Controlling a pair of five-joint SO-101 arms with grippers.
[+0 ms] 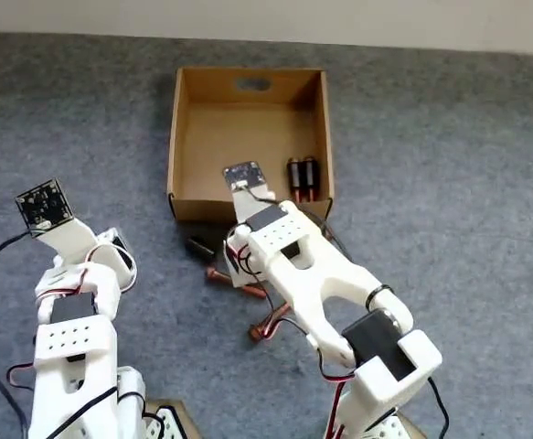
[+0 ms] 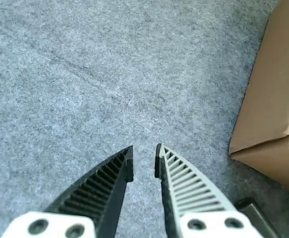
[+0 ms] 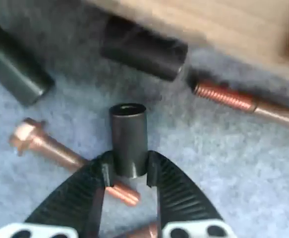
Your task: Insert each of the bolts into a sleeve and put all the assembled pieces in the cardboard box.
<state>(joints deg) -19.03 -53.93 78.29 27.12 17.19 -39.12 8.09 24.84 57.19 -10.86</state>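
The right pincer (image 3: 129, 169) is clenched on a black sleeve (image 3: 128, 134). It grips one end, and the sleeve's open mouth points away from the pincer. This is happening just outside the front wall of the cardboard box (image 1: 193, 208). I cannot tell if the sleeve is lifted off the grey surface (image 1: 449, 183) or resting on it.

Two finished pieces (image 1: 303, 179) lie inside the box, against its front wall, at the corner on the right arm's side. More loose parts lie outside the box, near that same wall. There are two other black sleeves, one (image 3: 144, 47) close to the box and one (image 3: 15, 64) a bit farther off. One copper bolt (image 3: 47, 146) lies right beside the held sleeve. Another bolt (image 3: 233, 99) lies nearer the box.

The left pincer (image 2: 144, 161) is open a little and holds nothing. It is over bare surface, off the box's other front corner.

I think the robot is making the next piece. It has the sleeve, and now it needs a bolt. The left pincer could pick a bolt up by its head. The bolt's tip must line up straight with the sleeve's mouth, or it will bump the rim.
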